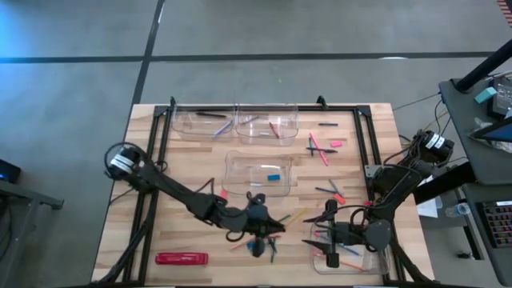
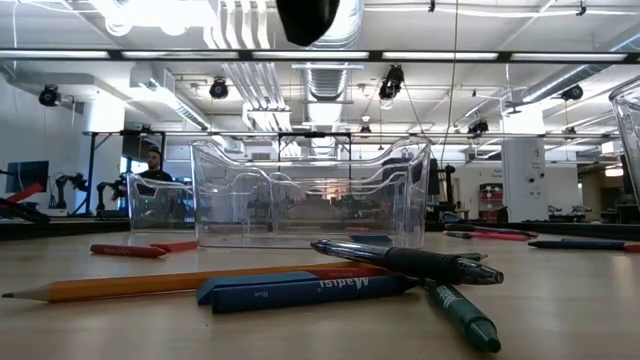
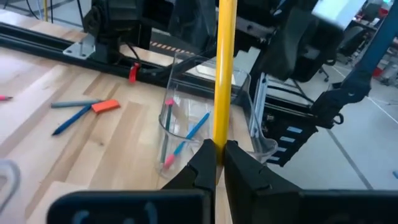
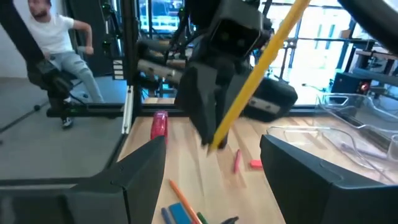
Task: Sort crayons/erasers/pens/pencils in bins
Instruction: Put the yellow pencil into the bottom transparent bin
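The left hand (image 3: pixel 217 163) pinches a yellow pencil (image 3: pixel 223 68), lifted to hand over to the right hand; the right hand (image 4: pixel 211 162) waits part open around it.

Both arms are dark, built of slim black links with rounded joint housings. A white band marks the base joint of the left arm (image 1: pixel 122 162), near the worktop's (image 1: pixel 184 224) edge. Black cables loop at the right arm's (image 1: pixel 400 188) base. Each gripper has two black, wedge-shaped fingers (image 4: pixel 140 171).
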